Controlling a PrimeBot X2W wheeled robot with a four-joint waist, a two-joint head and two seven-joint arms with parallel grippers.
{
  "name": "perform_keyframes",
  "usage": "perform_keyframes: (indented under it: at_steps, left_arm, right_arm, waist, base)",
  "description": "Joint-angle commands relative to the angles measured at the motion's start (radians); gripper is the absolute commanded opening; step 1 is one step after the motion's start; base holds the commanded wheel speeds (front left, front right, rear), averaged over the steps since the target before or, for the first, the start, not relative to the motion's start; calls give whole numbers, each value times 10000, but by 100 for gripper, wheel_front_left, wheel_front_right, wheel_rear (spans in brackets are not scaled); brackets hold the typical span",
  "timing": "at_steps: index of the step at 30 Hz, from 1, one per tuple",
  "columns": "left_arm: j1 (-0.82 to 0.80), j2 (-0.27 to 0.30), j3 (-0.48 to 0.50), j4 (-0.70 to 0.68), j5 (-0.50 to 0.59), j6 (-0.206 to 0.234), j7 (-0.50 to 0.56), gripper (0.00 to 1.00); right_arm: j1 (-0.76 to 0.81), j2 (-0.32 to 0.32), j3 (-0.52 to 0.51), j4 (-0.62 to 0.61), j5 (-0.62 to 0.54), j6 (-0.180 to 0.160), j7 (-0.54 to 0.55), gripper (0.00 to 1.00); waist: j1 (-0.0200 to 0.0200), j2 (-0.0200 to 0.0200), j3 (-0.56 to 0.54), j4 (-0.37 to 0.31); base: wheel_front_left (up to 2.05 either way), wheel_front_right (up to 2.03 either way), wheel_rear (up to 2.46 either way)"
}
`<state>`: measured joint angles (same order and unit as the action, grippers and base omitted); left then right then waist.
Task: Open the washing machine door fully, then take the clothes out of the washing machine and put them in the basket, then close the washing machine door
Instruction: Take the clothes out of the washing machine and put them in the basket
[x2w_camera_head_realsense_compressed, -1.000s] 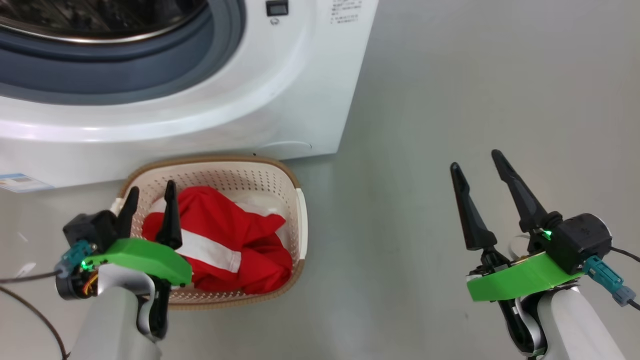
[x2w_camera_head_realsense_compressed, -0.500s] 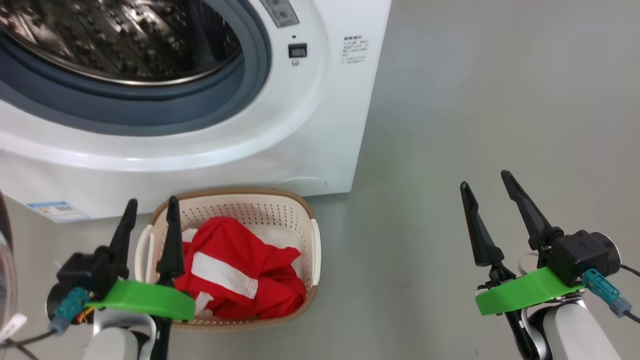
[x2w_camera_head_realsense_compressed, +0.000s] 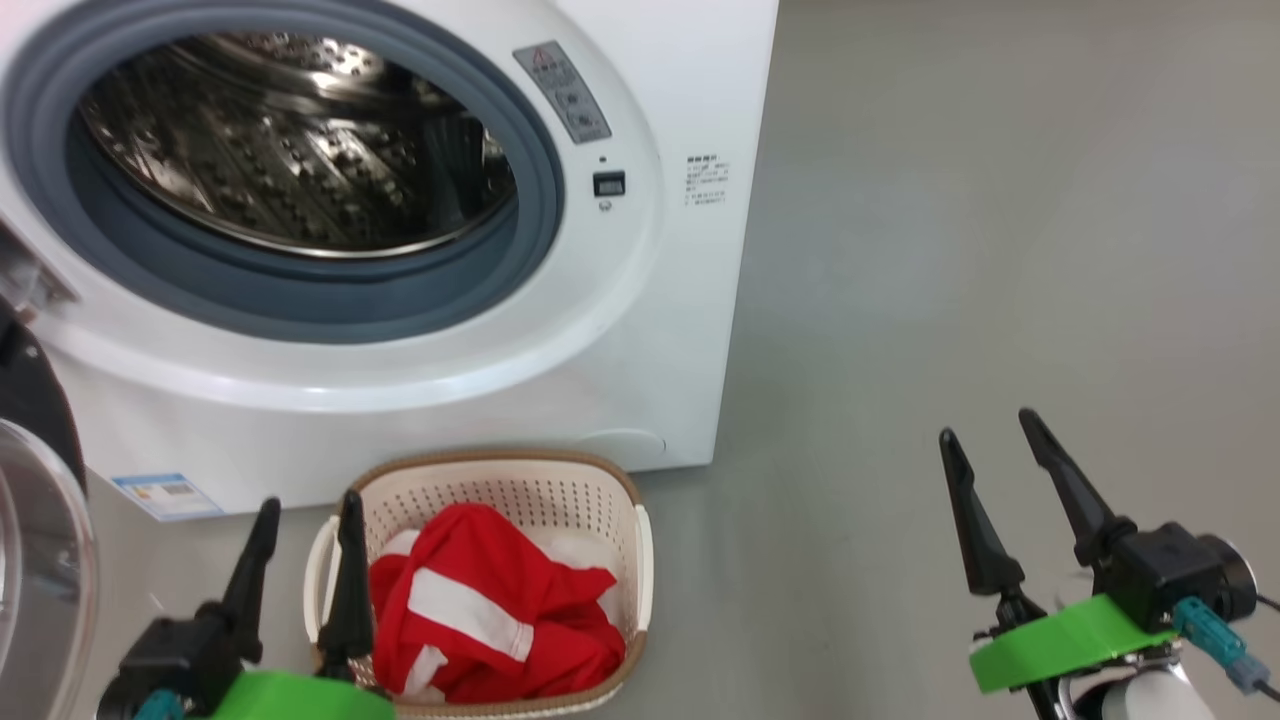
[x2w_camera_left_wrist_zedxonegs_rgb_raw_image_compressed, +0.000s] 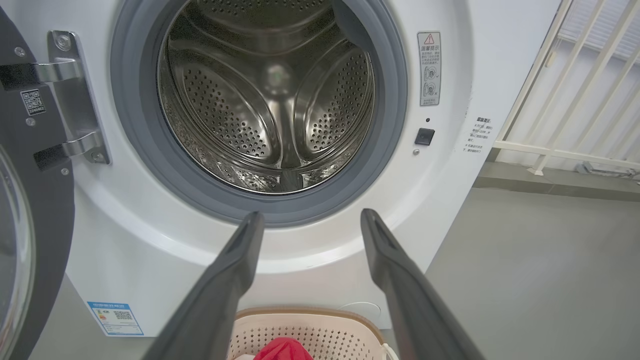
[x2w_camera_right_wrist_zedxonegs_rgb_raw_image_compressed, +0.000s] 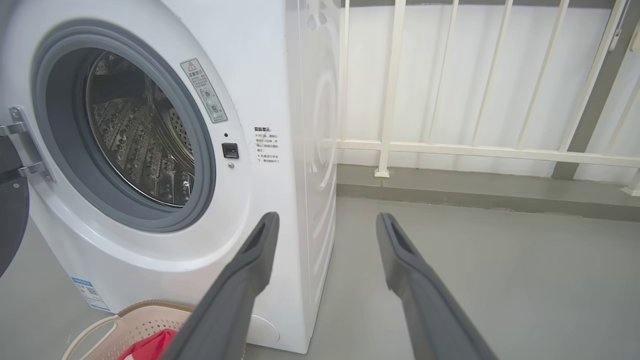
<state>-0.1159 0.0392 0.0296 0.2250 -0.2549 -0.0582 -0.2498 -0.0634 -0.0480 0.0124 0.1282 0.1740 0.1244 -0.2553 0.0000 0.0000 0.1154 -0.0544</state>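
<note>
Both arms are held low on the near side, with their long dark fingers pointing away toward the washing machine. The left pincer stands at the left end of the basket, its tapered fingers spread apart and holding nothing. The right pincer is over bare grey floor, well to the right of the basket, likewise spread wide and empty. Each carries a bright green plastic bracket at the wrist.

The washing machine is a white, glossy, boxy front-loader. Its round opening is ringed by a smooth grey rubber gasket, and behind it lies a perforated steel drum with raised ribs. The washing machine door, with a black rim and a bulging clear window, stands swung out at the far left on a steel hinge.

The basket rests on the floor just in front of the machine. It is cream, perforated and round-cornered, with a brown woven-look rim. The clothes lie crumpled inside it, soft red fabric with white stripes. A white barred railing stands beyond the machine to the right.
</note>
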Motion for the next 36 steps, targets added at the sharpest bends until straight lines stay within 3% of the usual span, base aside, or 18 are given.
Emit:
perform_keyframes:
  at_steps: [1,17,36]
  left_arm:
    - [151,112,266,-381,-62,110,-120,100]
    - [1788,111,206,-1342,-120,390,-120,100]
    - [2057,119,156,-1421,142,384,-120,100]
  right_arm:
    - [59,-22,173,-283,-75,63,-65,100]
    - [1286,-22,-80,-863,131,63,-65,100]
    - [1623,-22,-56,-1017,289,63,-65,100]
  waist:
    - [0,0,-449,49]
    - [0,0,-1353,-23]
    - [0,0,-1498,77]
  base:
    - [0,0,0]
    - [0,0,0]
    - [0,0,0]
